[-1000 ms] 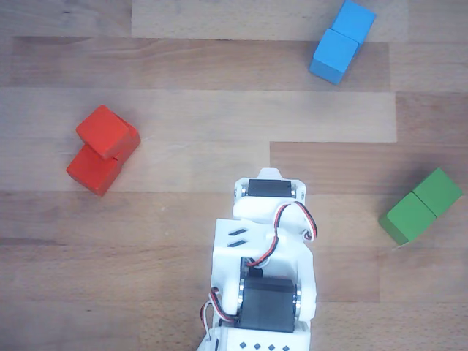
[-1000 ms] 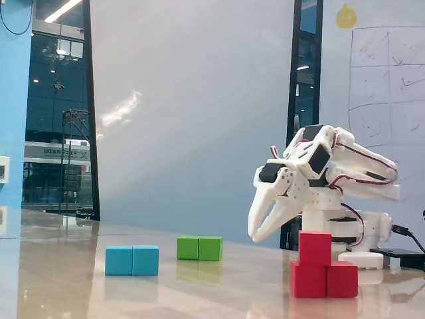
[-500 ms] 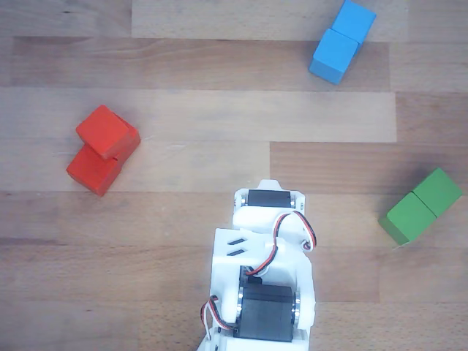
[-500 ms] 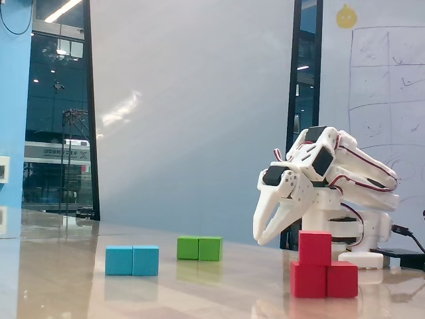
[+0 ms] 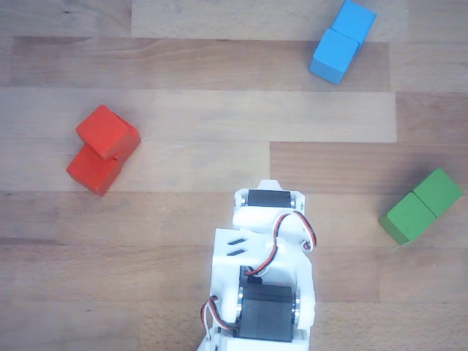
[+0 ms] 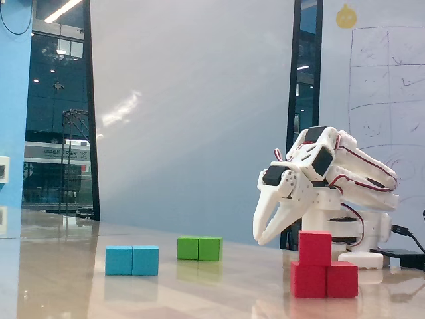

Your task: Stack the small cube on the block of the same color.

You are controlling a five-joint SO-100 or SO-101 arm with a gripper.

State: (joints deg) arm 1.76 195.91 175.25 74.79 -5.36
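Movement: arm has pulled back toward its base since a second ago; no change in the last half second.
Small cube (image 6: 315, 247): resting on the block (image 6: 324, 279), on one half.
Fingers (image 6: 261, 233): closed, empty, above the table (image 6: 199, 286), beside the cube.

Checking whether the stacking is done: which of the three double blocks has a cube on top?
The red block. It carries the small cube; the blue block and green block are bare.
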